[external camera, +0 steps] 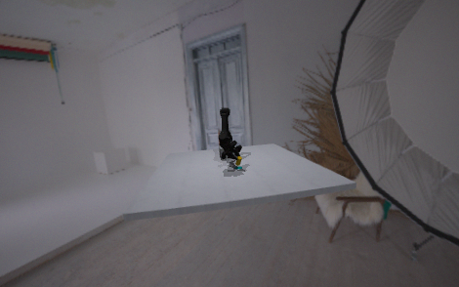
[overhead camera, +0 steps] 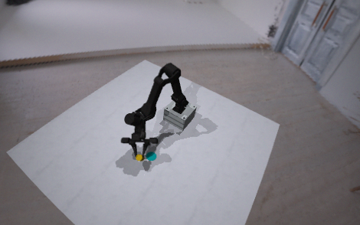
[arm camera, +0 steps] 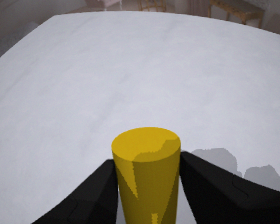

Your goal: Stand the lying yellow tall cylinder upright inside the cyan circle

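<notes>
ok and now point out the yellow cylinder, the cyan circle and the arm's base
yellow cylinder [arm camera: 148, 185]: wrist view, its side
cyan circle [overhead camera: 152, 156]: top view, its middle
arm's base [overhead camera: 173, 122]: top view, its side wall

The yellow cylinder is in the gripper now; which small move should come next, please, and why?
Probably shift the yellow cylinder sideways over the cyan circle before lowering: the gripper holds it, and from above it appears beside the circle.

Yellow cylinder [overhead camera: 139, 157] [external camera: 239, 160] [arm camera: 148, 175] held near-upright above tabletop; flat cyan circle [overhead camera: 151, 156] [external camera: 239, 168] lies on tabletop.
</notes>
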`<state>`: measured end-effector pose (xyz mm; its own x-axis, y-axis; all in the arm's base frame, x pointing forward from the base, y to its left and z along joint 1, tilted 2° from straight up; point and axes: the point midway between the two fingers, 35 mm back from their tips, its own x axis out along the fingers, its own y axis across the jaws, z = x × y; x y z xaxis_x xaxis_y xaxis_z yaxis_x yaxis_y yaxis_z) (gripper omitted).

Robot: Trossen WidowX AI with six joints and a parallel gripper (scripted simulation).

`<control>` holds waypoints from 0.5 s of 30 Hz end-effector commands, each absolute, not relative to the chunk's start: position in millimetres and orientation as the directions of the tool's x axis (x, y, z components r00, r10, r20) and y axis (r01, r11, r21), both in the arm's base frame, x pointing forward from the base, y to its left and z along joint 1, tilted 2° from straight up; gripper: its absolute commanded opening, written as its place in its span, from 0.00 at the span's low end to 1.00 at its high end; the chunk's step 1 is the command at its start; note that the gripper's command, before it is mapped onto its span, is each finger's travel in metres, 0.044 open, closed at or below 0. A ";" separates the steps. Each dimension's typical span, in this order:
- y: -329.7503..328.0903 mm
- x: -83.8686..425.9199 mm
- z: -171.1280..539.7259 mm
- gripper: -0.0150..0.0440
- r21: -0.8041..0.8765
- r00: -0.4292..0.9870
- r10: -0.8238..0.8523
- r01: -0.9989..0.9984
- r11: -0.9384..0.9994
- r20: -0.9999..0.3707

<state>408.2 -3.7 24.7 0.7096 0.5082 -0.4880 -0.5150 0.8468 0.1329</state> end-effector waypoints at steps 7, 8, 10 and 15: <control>-5.0 402.4 26.8 0.43 0.140 0.727 0.530 -0.527 0.838 -0.436; -5.2 401.8 27.1 0.43 0.140 0.729 0.532 -0.529 0.837 -0.431; -5.5 400.7 27.7 0.43 0.139 0.732 0.536 -0.531 0.836 -0.420; -6.3 397.7 29.4 0.43 0.138 0.740 0.544 -0.538 0.832 -0.395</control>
<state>400.8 -6.4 29.0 0.7378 0.5350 -0.4116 -0.5325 0.8360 0.1321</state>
